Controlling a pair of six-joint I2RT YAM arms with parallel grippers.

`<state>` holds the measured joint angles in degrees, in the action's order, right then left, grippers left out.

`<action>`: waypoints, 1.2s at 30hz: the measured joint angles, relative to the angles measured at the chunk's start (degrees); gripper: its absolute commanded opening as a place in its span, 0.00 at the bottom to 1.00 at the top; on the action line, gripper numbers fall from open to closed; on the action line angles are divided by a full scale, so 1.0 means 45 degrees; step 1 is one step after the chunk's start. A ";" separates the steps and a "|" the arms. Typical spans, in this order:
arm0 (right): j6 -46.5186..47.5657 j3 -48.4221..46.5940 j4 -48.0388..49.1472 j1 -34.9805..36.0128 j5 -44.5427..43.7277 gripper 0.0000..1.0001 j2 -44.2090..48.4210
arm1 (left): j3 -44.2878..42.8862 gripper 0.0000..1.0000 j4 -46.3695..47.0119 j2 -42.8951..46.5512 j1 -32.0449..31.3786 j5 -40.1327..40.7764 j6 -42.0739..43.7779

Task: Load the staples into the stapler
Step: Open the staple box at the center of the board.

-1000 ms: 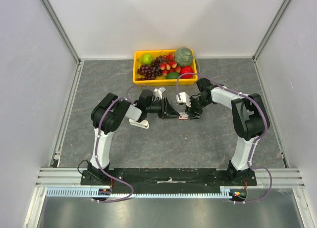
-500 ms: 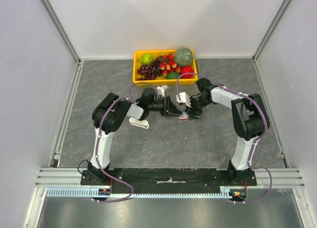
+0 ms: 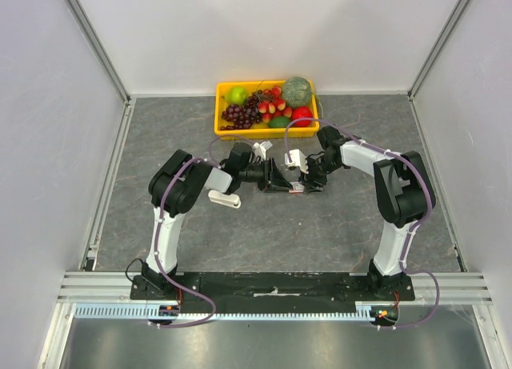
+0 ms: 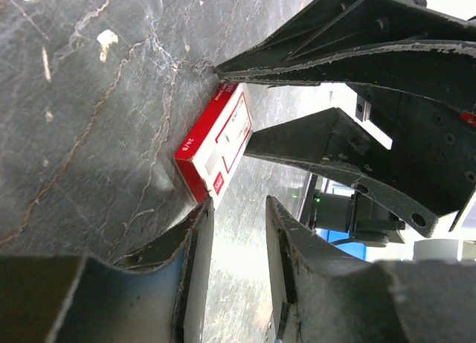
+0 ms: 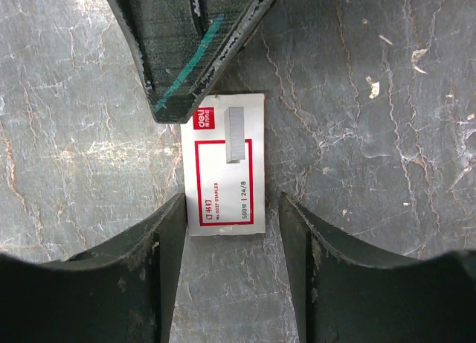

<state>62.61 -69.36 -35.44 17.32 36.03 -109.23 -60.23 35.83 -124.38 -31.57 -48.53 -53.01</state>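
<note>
At the far edge of your counter [image 3: 280,241], a yellow bin [image 3: 264,132] sits against the back wall. It holds a green apple [image 3: 237,94], dark grapes [image 3: 236,113], a netted melon [image 3: 297,90] and red fruit [image 3: 302,114].

White walls close off your left, right and far sides. A broad stretch of grey counter lies between the arm bases and the point mid-counter where your two grippers meet. A white elongated thing [image 3: 225,198] lies just beside your left forearm.

The staples [image 5: 227,164] lie flat on the counter between the grippers, well apart from the bin. The box is small, with a white top, a red frame line, a red logo patch, a grey picture of a staple strip, and red side walls.

Your right gripper [image 5: 232,202] is spread and straddles one end of the box without pinching it. Your left gripper [image 4: 238,205] faces it at the other end, its fingers a narrow gap apart with nothing between them and one tip right at the box.
</note>
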 measured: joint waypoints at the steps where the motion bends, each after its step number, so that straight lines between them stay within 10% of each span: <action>1: 0.0000 0.0000 0.0000 0.0005 -0.0005 0.59 0.0000 | -0.0019 0.41 -0.0049 -0.0005 0.0000 0.0000 0.0039; 36: 0.0243 0.0000 -0.0015 0.0131 -0.0097 0.50 0.0005 | -0.0461 0.42 -0.0500 -0.0180 0.0083 0.0384 0.0636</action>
<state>63.70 -69.36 -35.51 17.91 35.59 -109.21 -62.30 33.58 -125.19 -31.20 -46.81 -50.15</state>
